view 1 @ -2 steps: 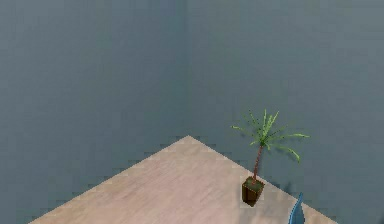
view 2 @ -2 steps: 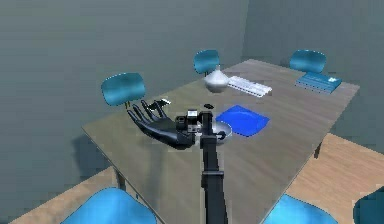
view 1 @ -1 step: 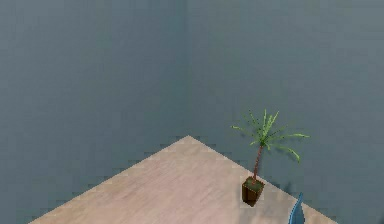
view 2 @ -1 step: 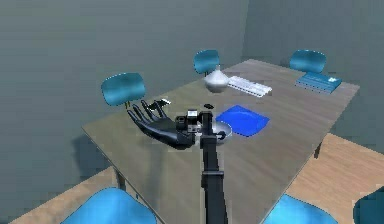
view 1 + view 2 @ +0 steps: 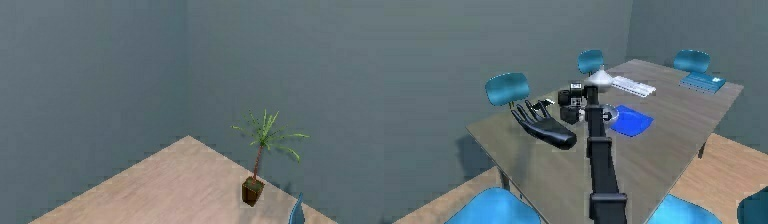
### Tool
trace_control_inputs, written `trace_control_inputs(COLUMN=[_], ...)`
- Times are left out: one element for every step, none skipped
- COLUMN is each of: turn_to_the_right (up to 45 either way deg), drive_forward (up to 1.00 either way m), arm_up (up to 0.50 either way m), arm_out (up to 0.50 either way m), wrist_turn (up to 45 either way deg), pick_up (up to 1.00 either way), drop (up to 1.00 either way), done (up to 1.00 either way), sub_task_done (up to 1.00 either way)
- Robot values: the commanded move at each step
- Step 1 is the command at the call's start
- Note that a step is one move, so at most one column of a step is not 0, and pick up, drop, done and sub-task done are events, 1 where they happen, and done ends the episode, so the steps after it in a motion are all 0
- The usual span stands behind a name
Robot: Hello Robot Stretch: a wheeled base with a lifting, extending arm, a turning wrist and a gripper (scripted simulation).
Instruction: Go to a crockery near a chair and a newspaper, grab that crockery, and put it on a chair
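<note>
1. Claw (image 5: 565,98): dark lump left of the arm's (image 5: 600,155) white squares, over mid-table (image 5: 684,115). Fingers hard to make out.
2. Claw spread: cannot tell. Load: cannot tell, since things lie on the table around it.
3. Crockery uncertain: either the pale cone (image 5: 599,75) near the far edge, or the small pale blob (image 5: 610,115) on the blue mat (image 5: 636,124) beside the arm.
4. Long black thing (image 5: 549,130) toward the left corner, unidentified.
5. White sheet (image 5: 632,86) by the far edge, possibly the newspaper.
6. Forward view: chair (image 5: 297,210) cut off at the bottom, beside the plant (image 5: 262,160).
</note>
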Motion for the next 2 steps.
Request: trace_control_inputs(turn_to_the_right=[0.0,0.0], drive_forward=[0.00,0.00], arm_up=[0.14,0.00], arm_out=[0.00,0.00], wrist_turn=[0.0,-45.0], pick_up=[0.00,0.00], drop=[0.00,0.00], done=[0.00,0.00], sub_task_done=[0.00,0.00])
